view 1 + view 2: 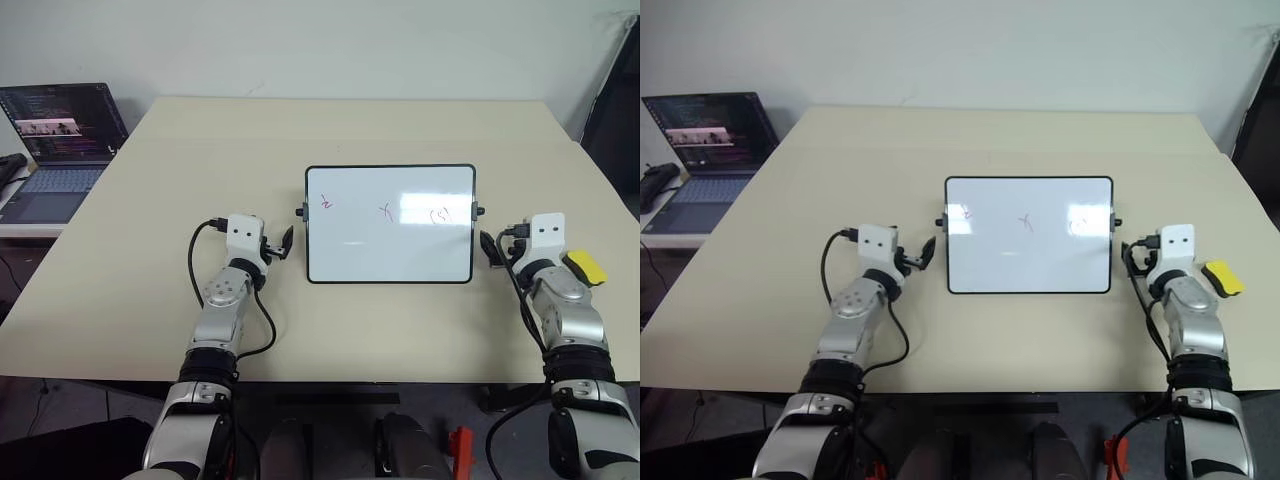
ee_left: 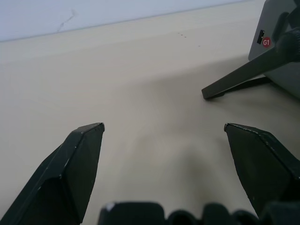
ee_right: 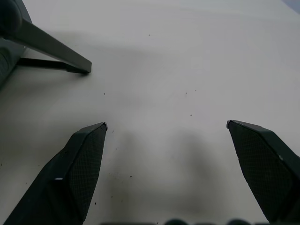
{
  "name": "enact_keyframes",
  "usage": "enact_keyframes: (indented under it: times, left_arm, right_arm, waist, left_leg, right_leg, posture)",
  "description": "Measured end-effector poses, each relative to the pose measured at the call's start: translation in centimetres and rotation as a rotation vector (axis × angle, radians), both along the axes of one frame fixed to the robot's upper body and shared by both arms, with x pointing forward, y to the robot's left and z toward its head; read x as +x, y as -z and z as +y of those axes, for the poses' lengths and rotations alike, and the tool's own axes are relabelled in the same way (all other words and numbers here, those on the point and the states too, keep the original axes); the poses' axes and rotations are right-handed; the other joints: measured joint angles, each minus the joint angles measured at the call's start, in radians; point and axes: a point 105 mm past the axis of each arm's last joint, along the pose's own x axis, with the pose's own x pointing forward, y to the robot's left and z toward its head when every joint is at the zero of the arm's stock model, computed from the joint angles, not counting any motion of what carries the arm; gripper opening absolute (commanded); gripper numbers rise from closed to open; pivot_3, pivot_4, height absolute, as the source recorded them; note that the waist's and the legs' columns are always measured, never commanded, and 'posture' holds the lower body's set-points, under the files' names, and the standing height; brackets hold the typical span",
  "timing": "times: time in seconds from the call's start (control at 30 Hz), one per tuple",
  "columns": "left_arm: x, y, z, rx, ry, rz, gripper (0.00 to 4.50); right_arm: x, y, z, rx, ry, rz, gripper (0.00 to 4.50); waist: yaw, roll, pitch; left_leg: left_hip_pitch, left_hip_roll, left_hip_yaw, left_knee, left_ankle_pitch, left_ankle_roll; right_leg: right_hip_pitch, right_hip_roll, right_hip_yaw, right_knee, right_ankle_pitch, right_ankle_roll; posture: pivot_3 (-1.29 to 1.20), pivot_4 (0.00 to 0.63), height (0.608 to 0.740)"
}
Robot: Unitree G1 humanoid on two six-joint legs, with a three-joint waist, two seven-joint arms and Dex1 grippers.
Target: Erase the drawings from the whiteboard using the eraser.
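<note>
The eraser [image 1: 586, 267] is a little yellow block that lies flat on the table [image 1: 130, 260], off to the right of the whiteboard [image 1: 389, 224]. It sits just beside the right gripper [image 3: 166, 129], on the side away from the board and a bit back toward the wrist. Its long side runs slanted, from near the wrist out and away from the board.

The right gripper is spread wide with nothing in it. It points forward, past the right edge of the whiteboard, and bare table shows between its two fingers [image 3: 77, 168]. The left gripper [image 2: 164, 127] is spread wide too, with nothing in it, and it sits just left of the whiteboard.

The right arm is much nearer to the eraser, so I think that arm should pick it up. It probably has to pull back and turn away from the board first, because the eraser is beside it and not in front of its fingers.

The whiteboard stands tilted on thin legs in the middle of the table. The drawings [image 1: 384, 211] are three small pink scribbles in a row near the top of the board, and none are wiped yet.

The table is plain and pale tan. A laptop [image 1: 55, 150] sits open on a side table far left of the whiteboard. A white wall is behind.
</note>
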Motion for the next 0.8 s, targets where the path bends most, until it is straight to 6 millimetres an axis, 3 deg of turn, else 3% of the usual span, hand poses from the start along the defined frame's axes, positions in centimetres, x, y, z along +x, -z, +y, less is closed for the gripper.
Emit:
enact_keyframes:
  times: [0.13,0.4,0.57,0.8]
  left_arm:
    - [0.1,0.0,0.0,-0.001,-0.001,-0.001,4.50]
    - [0.1,-0.8,1.3,-0.002,0.017,-0.009,4.50]
    - [-1.6,-3.7,2.9,0.005,0.183,-0.018,4.50]
    - [-4.9,-6.2,2.5,0.021,0.504,0.100,4.50]
  right_arm:
    - [-0.1,0.4,0.0,0.007,0.012,0.008,4.49]
    - [0.1,-0.8,-0.6,-0.019,0.000,-0.007,4.49]
    - [-0.9,-2.5,-2.3,-0.008,-0.041,-0.004,4.49]
    - [-2.6,-4.5,-4.6,0.016,-0.104,0.032,4.49]
  waist:
    - [-0.001,0.000,0.000]
    - [-0.002,0.000,0.000]
    - [-0.002,0.000,0.000]
    - [-0.003,0.000,0.000]
  left_leg:
    - [0.000,0.000,0.000,0.000,0.000,0.000]
    - [0.000,0.000,0.000,0.000,0.000,0.000]
    - [0.000,0.000,0.000,-0.001,0.000,0.000]
    - [0.000,0.001,0.000,0.000,0.000,0.000]
  right_leg:
    - [0.000,0.000,0.000,0.000,0.000,0.000]
    - [0.000,0.000,0.000,0.000,0.000,0.000]
    - [0.000,0.000,0.000,0.000,0.000,-0.001]
    - [0.000,0.001,0.000,0.000,-0.001,-0.001]
  posture:
    - [0.00,0.150,0.740]
    - [0.00,0.150,0.740]
    - [0.00,0.150,0.740]
    - [0.00,0.150,0.740]
